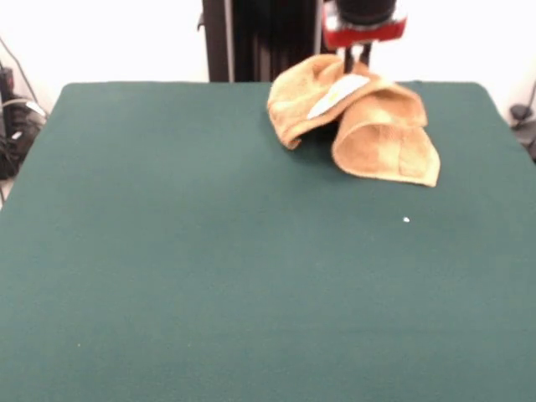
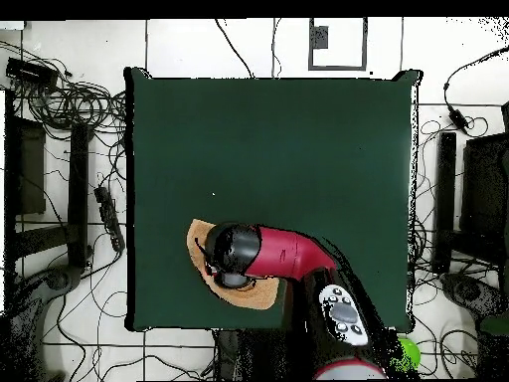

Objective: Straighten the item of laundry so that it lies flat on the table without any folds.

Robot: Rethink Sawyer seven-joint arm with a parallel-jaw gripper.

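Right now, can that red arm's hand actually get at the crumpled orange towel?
Probably yes. The hand hangs right at the top of the towel, seemingly touching its raised fold, and nothing stands between them. Whether it grips the cloth cannot be told.

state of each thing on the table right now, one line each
towel: crumpled and folded over itself, white label showing, near the table's robot-side edge
gripper: down at the towel's top fold; open or shut cannot be told
table: green top, mostly bare; a small white speck in front of the towel
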